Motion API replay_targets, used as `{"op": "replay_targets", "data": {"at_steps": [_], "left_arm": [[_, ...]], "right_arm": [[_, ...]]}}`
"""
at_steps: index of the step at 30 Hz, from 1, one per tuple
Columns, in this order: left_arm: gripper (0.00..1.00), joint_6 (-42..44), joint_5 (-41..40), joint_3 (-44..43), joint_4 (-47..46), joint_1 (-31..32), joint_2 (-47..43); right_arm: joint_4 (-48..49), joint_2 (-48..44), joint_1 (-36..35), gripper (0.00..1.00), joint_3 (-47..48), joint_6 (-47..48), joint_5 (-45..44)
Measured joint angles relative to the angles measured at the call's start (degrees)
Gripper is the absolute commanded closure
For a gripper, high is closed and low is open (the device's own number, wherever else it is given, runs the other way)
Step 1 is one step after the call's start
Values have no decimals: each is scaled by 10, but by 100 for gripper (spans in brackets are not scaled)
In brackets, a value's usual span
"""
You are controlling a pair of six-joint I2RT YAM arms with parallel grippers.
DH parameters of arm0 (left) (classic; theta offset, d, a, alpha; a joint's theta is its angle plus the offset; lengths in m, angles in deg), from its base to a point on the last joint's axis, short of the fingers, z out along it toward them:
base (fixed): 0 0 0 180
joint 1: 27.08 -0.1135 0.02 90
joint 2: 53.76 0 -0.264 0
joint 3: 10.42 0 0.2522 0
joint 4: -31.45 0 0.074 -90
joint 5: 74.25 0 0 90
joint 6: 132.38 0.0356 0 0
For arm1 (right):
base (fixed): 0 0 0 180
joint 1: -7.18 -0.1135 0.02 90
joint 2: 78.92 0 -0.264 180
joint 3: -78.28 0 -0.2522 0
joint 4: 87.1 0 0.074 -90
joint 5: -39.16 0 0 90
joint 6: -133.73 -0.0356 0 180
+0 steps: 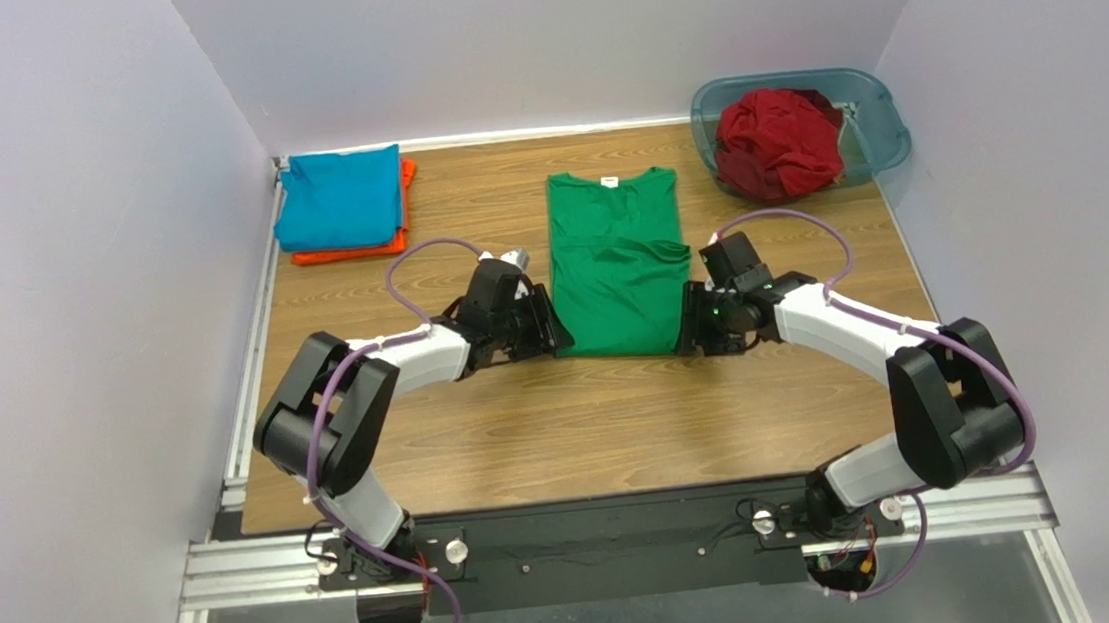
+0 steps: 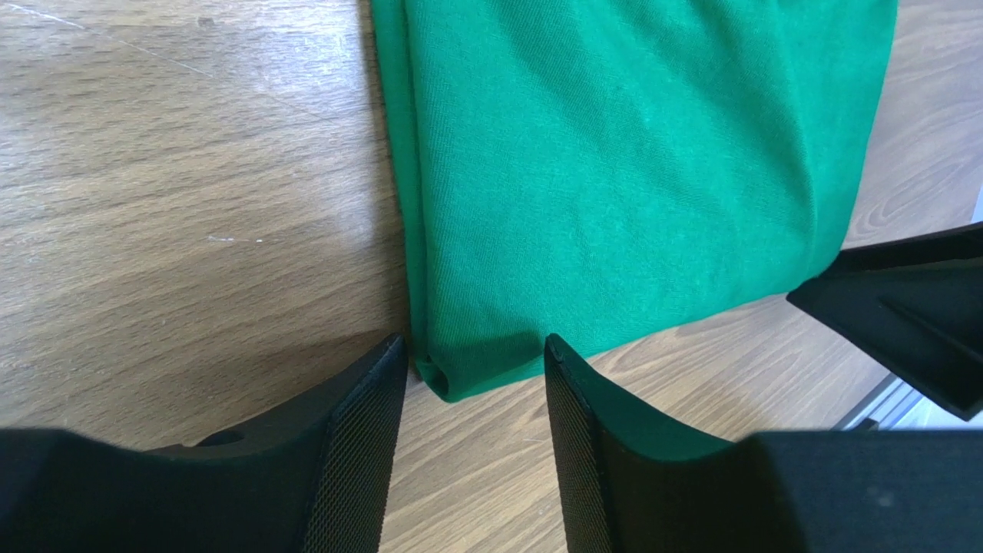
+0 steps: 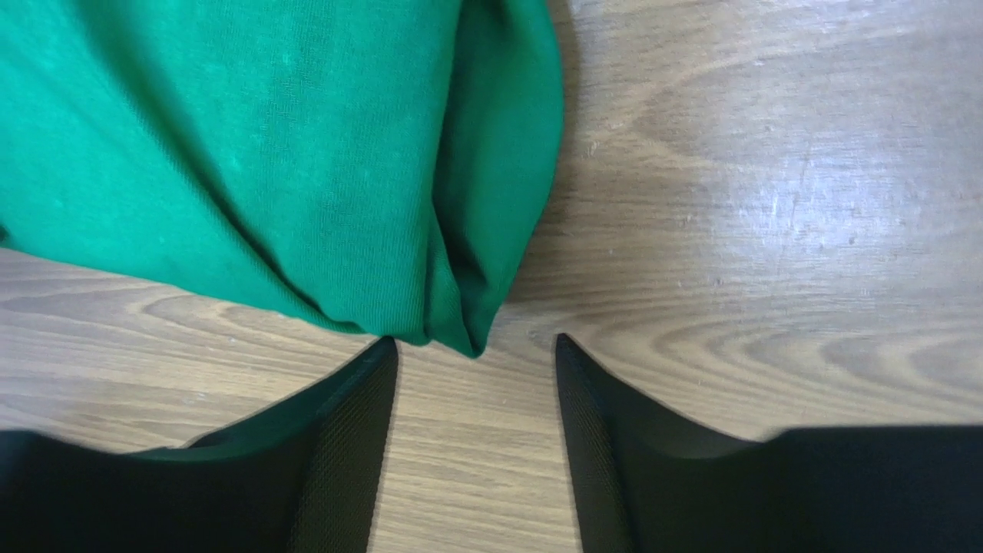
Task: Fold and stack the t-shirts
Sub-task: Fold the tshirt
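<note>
The green shirt (image 1: 617, 261) lies flat on the counter (image 1: 526, 435): soft, light, floppy. The left claw (image 2: 475, 346) and right claw (image 3: 475, 342) stand parted, grasping nothing, straddling its 2 near corners, probably the best pinch spots.

Left wrist view. The left gripper (image 2: 473, 357) has its two black jaws standing apart, with the near corner of the folded green t-shirt (image 2: 635, 161) between their tips. The shirt lies flat on the wooden table (image 2: 173, 207). At the right edge, a black angular part (image 2: 912, 311) sits at the shirt's other near corner.
</note>
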Motion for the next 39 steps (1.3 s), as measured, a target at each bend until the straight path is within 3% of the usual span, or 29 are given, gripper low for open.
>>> {"op": "replay_targets", "data": {"at_steps": [7,10,13,16,23,33,39], "left_arm": [[55,-2,0,-4,-12,1,14],[69,-1,0,-11,-18,1,25],[100,-1,1,-22,-20,1,42],[100,2,6,-28,-22,1,49],[100,2,7,4,-14,2,7],[100,-10,13,87,34,11,-210],[100,-16,4,89,104,11,-347]], "right_arm": [[16,28,0,64,2,11,11],[19,37,0,71,5,14,18],[26,46,0,83,8,19,28],[31,50,0,99,9,25,32],[32,34,0,99,9,29,74],[-26,-132,0,99,-13,39,188],[-114,-188,0,99,45,54,210]]}}
